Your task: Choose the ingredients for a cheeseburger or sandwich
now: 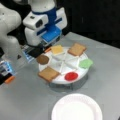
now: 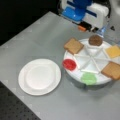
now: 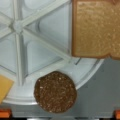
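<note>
Brown patty (image 3: 55, 92) low in wrist view, on rim of white divided tray (image 1: 78, 75), between orange fingertips (image 3: 5, 113) at bottom corners. Gripper (image 1: 41, 48) spread wide, holding nothing. Toast slice (image 3: 96, 28) upper right; paper plate (image 2: 40, 76) apart.

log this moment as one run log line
gripper: over tray rim by patty, holding nothing | toast slices, cheese, lettuce, tomato: on tray | plate: bare
</note>
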Robot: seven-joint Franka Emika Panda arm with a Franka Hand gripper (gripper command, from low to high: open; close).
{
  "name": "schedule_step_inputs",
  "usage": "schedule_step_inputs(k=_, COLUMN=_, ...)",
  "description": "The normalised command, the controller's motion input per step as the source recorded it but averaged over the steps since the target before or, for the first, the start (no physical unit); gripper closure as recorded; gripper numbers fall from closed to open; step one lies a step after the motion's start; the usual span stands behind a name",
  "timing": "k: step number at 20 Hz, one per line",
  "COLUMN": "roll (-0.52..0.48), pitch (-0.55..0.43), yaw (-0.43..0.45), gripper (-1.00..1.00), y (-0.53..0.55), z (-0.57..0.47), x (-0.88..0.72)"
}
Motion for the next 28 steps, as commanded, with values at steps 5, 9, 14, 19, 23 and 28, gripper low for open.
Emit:
schedule_step_inputs(k=5, roll=-0.014, pitch=-0.022, yaw=0.048, gripper=-1.0, y=0.0, z=-0.02, x=-0.02)
schedule_step_inputs(k=9, roll=-0.004, pitch=-0.034, yaw=0.082, gripper=-1.0, y=0.0, z=-0.03, x=-0.09)
schedule_step_inputs(k=14, roll=0.129, pitch=0.001, yaw=0.073, gripper=-1.0, y=0.0, z=-0.03, x=-0.24)
schedule_step_inputs(k=19, roll=0.224, pitch=-0.046, yaw=0.057, gripper=-1.0, y=-0.01, z=-0.07, x=-0.37)
schedule_step_inputs(k=23, roll=0.282, pitch=-0.099, yaw=0.11, gripper=-1.0, y=0.0, z=-0.16, x=-0.37)
schedule_step_inputs(k=28, roll=0.395, pitch=-0.079, yaw=0.164, gripper=-1.0, y=-0.11, z=-0.16, x=-0.19)
